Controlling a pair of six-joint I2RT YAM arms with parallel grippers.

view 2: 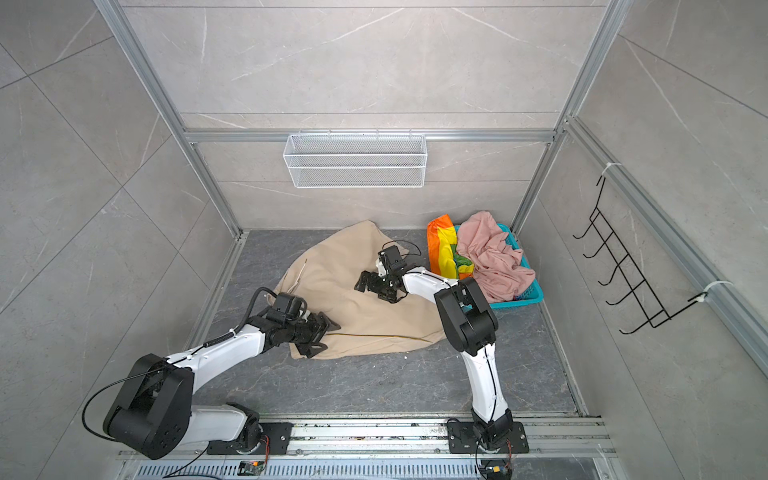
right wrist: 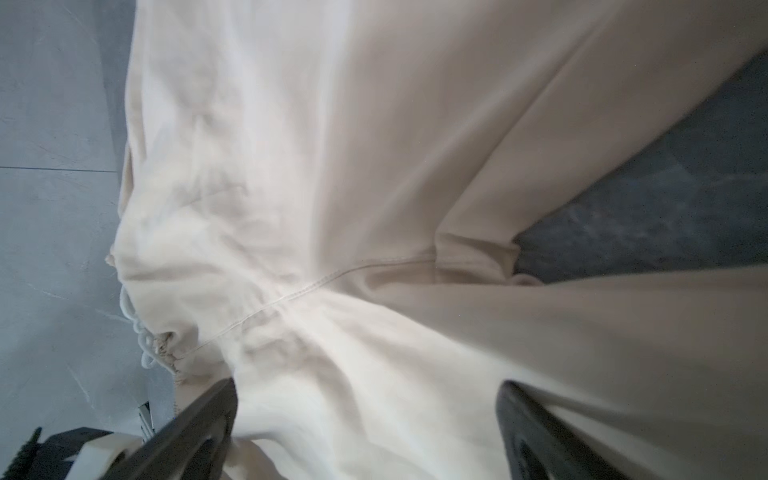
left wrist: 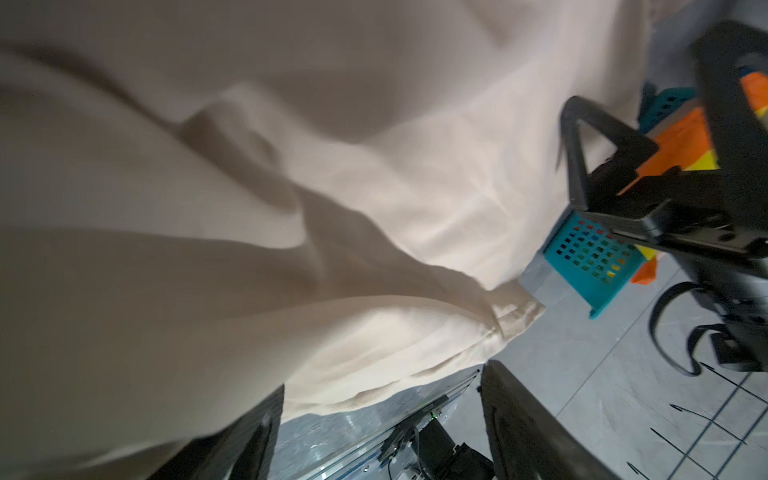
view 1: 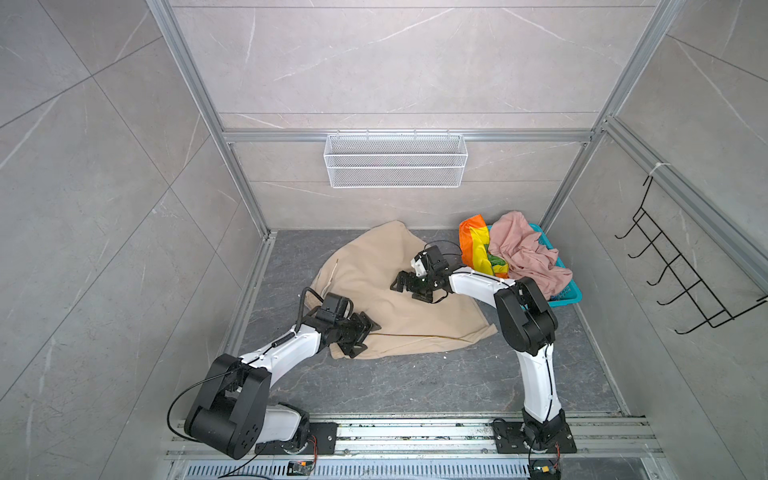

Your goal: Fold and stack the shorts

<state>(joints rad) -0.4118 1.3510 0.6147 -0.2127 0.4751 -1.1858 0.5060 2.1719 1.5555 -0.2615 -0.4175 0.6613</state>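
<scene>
The beige shorts lie spread and rumpled on the dark floor. My left gripper is open at their near left corner. In the left wrist view the left gripper shows floor between its fingers, and the beige hem lies against one finger. My right gripper hangs open over the middle of the beige cloth, which fills the space under the right gripper in its wrist view. The rainbow-striped shorts and the pink shorts are heaped in the teal basket.
A white wire basket hangs on the back wall. A black hook rack sticks out from the right wall. Aluminium frame posts bound the floor, and the arms' base rail runs along the front.
</scene>
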